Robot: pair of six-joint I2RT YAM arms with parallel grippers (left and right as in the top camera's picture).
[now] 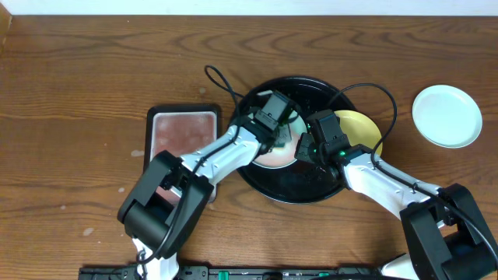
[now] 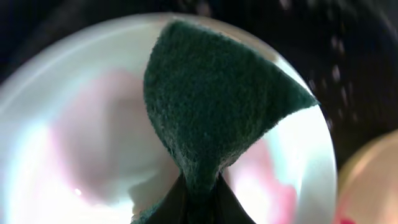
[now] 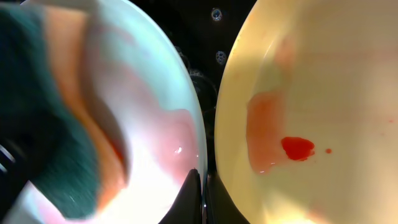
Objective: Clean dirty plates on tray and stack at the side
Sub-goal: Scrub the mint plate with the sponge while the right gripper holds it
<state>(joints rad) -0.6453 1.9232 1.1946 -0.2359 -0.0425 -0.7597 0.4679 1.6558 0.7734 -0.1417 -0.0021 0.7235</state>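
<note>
Overhead: the black tray (image 1: pixel 296 190) is seen at centre, bearing a smeared blue plate (image 1: pixel 272 158) and a yellow plate (image 1: pixel 364 128). A clean plate (image 1: pixel 447 116) lies upper right.

Left wrist: a green sponge (image 2: pixel 211 99) is pinched by the left gripper (image 2: pixel 200 190) against the smeared blue plate.

Right wrist: the right gripper (image 3: pixel 202 193) pinches the smeared blue plate's rim at lower centre.

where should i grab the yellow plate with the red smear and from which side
Probably the right-hand rim of the round yellow plate, coming from the right. It is shallow, so only the edge offers a pinch. That edge seems to reach past the glossy black tray, while its left side is crowded by the pale blue plate and the shut right gripper.
</note>
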